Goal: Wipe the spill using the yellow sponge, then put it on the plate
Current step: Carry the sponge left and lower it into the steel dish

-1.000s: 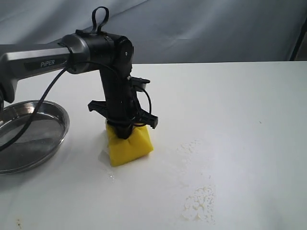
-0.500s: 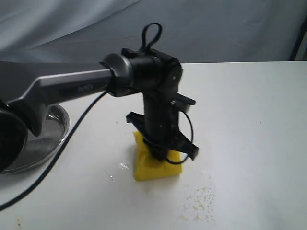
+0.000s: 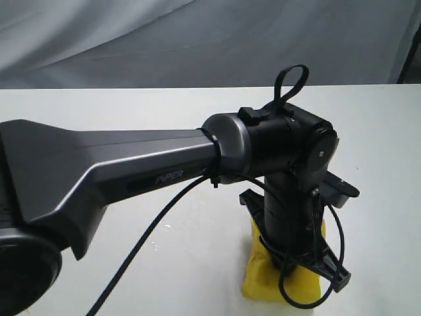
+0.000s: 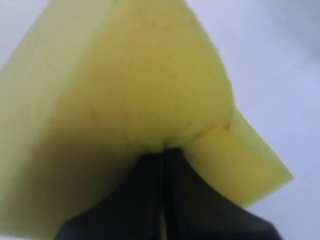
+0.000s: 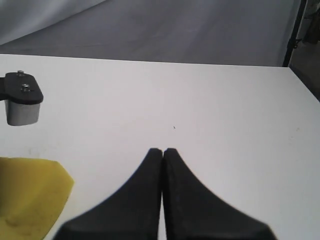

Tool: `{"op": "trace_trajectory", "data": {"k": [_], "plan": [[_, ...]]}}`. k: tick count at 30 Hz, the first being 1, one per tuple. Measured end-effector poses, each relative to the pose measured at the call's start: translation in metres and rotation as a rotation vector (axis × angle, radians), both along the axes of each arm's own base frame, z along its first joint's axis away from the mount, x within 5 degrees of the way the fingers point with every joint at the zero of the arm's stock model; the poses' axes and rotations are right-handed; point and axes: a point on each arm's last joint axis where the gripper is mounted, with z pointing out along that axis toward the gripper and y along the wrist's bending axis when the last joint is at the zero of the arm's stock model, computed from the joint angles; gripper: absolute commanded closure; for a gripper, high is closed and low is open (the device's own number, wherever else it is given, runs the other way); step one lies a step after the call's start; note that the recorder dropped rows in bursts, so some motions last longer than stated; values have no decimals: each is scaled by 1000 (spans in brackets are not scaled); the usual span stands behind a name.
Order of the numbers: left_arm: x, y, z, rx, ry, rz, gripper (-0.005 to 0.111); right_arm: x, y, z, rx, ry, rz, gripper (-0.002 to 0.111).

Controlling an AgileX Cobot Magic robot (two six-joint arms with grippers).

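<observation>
My left gripper (image 3: 289, 260) is shut on the yellow sponge (image 3: 263, 280), pinching its top so the foam bulges out below, low on the white table (image 3: 131, 118) at the front right. In the left wrist view the yellow sponge (image 4: 125, 90) fills most of the picture, squeezed between the black fingers (image 4: 150, 200). A corner of the yellow sponge (image 5: 27, 192) also shows in the right wrist view. My right gripper (image 5: 162, 151) is shut on nothing above bare table. The spill and the plate are hidden behind the left arm or out of view.
The thick grey left arm (image 3: 118, 178) crosses the front left of the exterior view and hides that part of the table. A grey backdrop (image 3: 197, 39) hangs behind the table's far edge. A part of the left gripper (image 5: 20, 97) shows in the right wrist view.
The left gripper has dragged the sponge across the table to the right and toward the front. The arm now covers the plate and the whitish residue patch.
</observation>
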Motion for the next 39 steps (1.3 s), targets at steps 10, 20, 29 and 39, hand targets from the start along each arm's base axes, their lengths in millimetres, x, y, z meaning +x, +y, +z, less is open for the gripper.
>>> {"op": "trace_trajectory", "data": {"k": [10,20,29,39], "plan": [[70,53,0,70,-43,201,107,0,0,0,0,0,0,108],[166,172,0,122,-59,620,107,0,0,0,0,0,0,108],[115,99,0,110,-75,351,107,0,0,0,0,0,0,108],[47,33,2,-32,57,71,107,0,0,0,0,0,0,108]]}}
